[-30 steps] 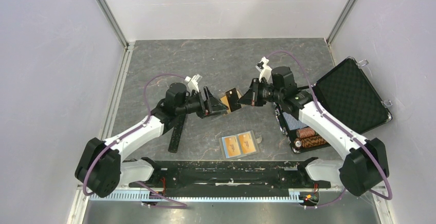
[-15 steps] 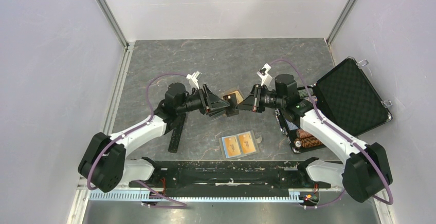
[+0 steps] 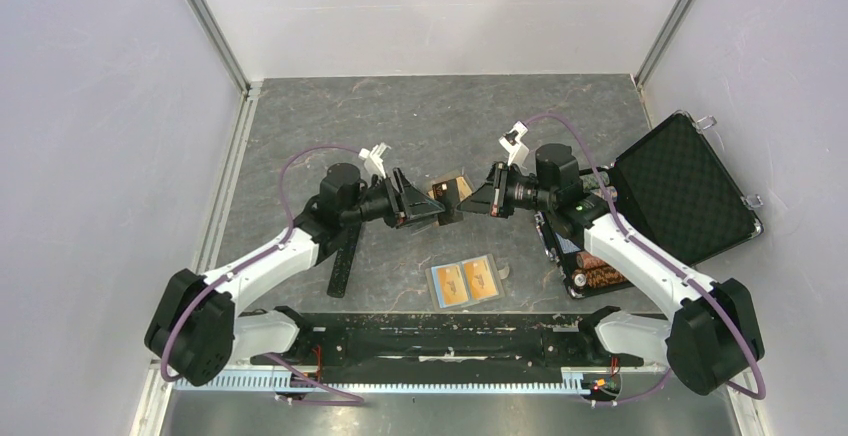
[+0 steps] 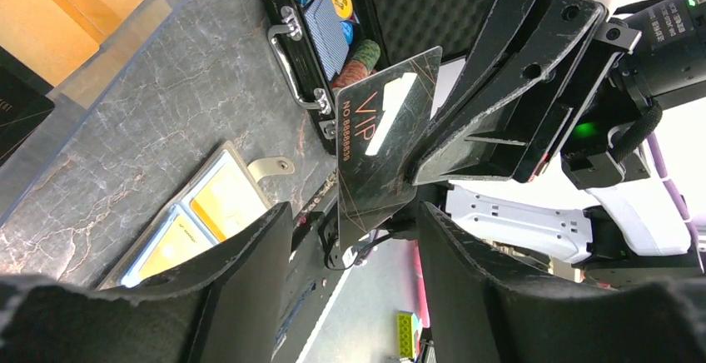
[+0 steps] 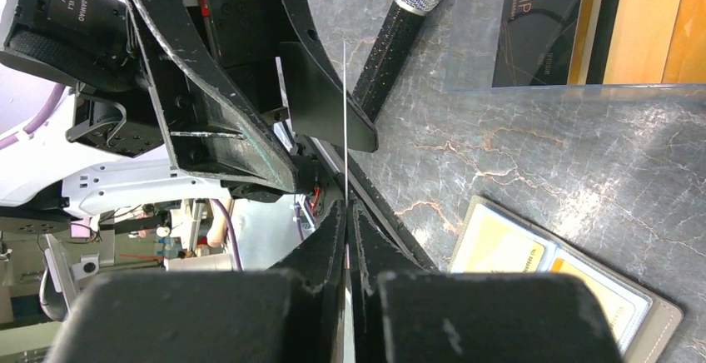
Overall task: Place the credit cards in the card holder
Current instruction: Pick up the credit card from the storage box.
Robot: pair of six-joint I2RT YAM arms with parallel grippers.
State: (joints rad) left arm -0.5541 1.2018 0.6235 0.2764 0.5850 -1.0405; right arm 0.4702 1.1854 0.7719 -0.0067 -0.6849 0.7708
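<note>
Two arms, seen from above, meet over the middle of the worktop (image 3: 330,116), a black card (image 3: 452,196) in the air between them. Near them lies the unfolded holder (image 3: 464,282) with two orange cards (image 3: 481,277) inside. From the left wrist, the left jaws are spread wide, one on each side of the black card (image 4: 383,146). From the right wrist, the right jaws squeeze tight on that card (image 5: 345,113), seen edge-on.

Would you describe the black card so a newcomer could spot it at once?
Above the middle of the grey table, the right gripper pinches the black card. Unlike the two orange cards lying in the card holder, it is dark, marked VIP, and held off the table.
</note>
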